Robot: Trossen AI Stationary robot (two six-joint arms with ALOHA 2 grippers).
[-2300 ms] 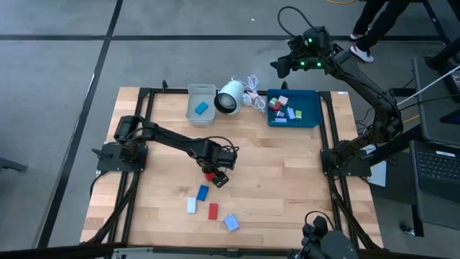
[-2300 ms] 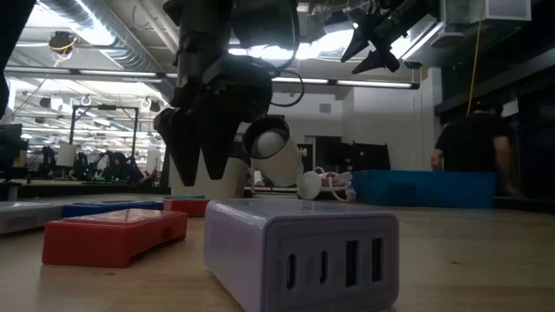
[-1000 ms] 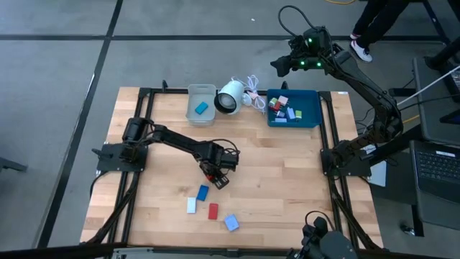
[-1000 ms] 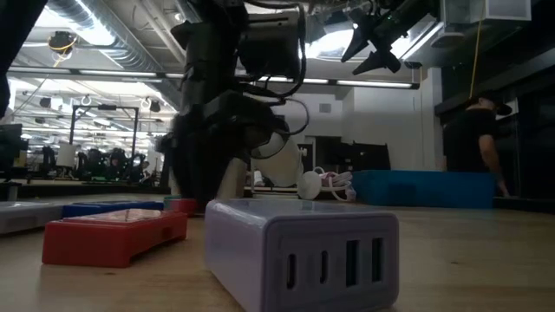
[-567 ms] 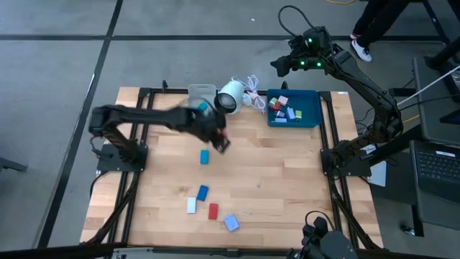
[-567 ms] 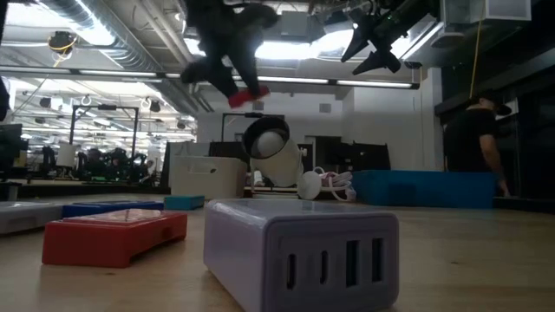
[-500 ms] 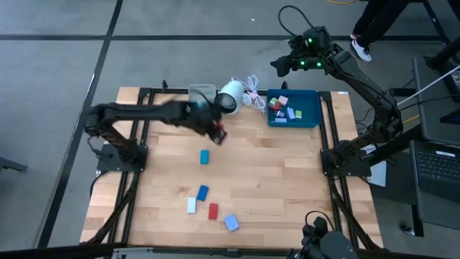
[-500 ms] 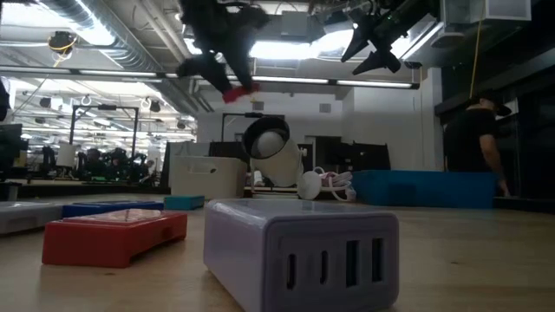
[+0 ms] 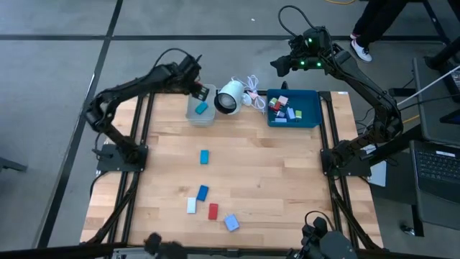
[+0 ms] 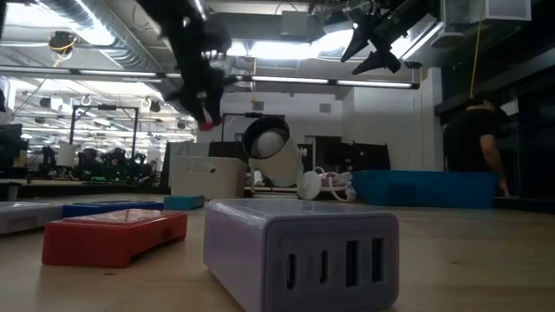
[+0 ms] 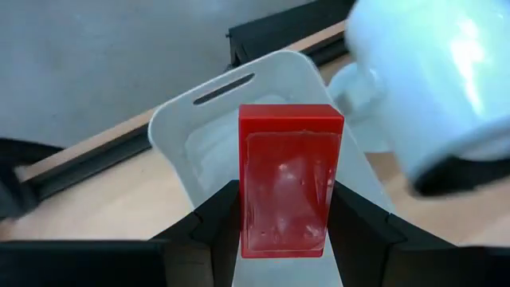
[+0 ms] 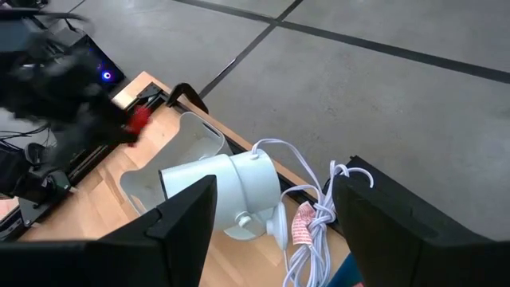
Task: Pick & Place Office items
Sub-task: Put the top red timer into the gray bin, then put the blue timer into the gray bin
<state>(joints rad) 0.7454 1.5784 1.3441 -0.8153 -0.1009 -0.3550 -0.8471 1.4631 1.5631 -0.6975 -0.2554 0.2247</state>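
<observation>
A: What has changed since you last looked?

B: Your left gripper (image 9: 203,92) has swung up from mid-table to the far edge, carrying the red block (image 11: 288,179) with it. A light-blue block (image 9: 204,156) now shows mid-table where your arm hid it before.

A: Where does the red block sit against the fingers?

B: You see it clamped between the two dark fingers (image 11: 209,227), standing out past their tips, directly over the grey bin (image 9: 200,113). It is a plain red rectangle with a glossy face.

A: What surrounds it?

B: The white round camera (image 9: 229,97) with its cord lies just beside the bin, close to your gripper. One teal piece (image 9: 201,108) already lies in the bin. Your right gripper (image 9: 279,66) hangs beyond the table's far edge near the blue tray (image 9: 312,115), fingers apart and empty. Four blocks rest near the front edge (image 9: 213,211).
</observation>
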